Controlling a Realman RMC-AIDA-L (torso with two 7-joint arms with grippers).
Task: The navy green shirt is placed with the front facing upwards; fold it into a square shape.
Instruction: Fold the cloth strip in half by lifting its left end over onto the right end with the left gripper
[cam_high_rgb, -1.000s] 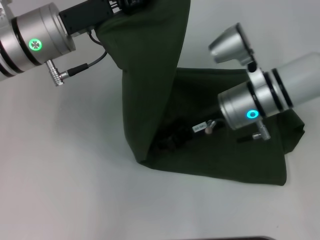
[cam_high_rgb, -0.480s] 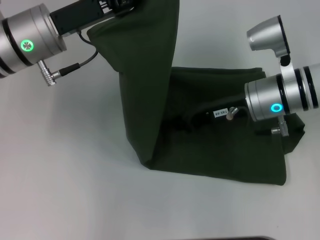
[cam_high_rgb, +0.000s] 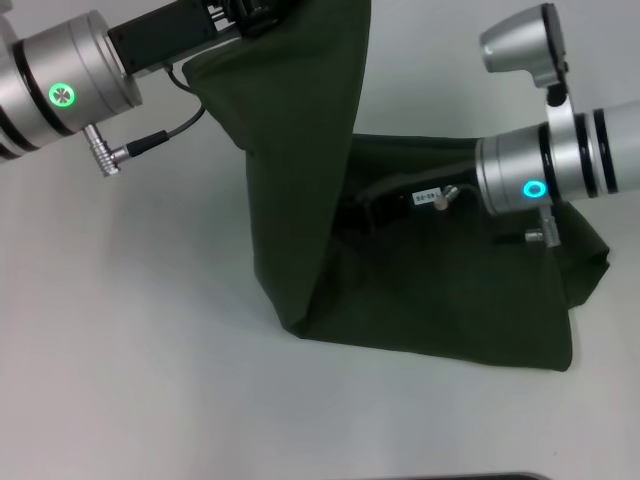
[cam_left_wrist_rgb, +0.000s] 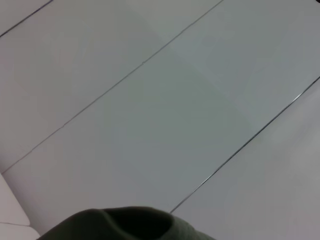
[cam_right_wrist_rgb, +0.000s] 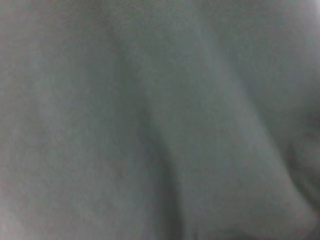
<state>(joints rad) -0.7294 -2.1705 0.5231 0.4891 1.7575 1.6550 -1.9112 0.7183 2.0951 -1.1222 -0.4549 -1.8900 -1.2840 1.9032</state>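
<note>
The shirt (cam_high_rgb: 440, 290) lay on the white table (cam_high_rgb: 120, 340), partly folded. One side of it was lifted high, like a tent wall, and the rest lay flat near the middle and right of the table.

A few things could have gone wrong from here. The lifted part hung from one spot at the top, so it might have slipped out and dropped in a heap. That would have spoiled the neat edge. If the lifted cloth came down while the right arm was under it, the shirt could have landed on the arm and bunched up. A pull too far to one side could also have dragged the flat part and made the fold crooked.

The left gripper (cam_high_rgb: 250, 12) was up high at the far edge of the head view, right where the lifted cloth began. It seemed to be clamped on the shirt, since the cloth hung from it. The left arm reached in from the left, sloping up.

The right gripper (cam_high_rgb: 375, 212) was low, close over the flat part of the shirt, beside the lifted wall. I could not tell if it was holding anything. The right wrist view showed only green cloth, very close.
</note>
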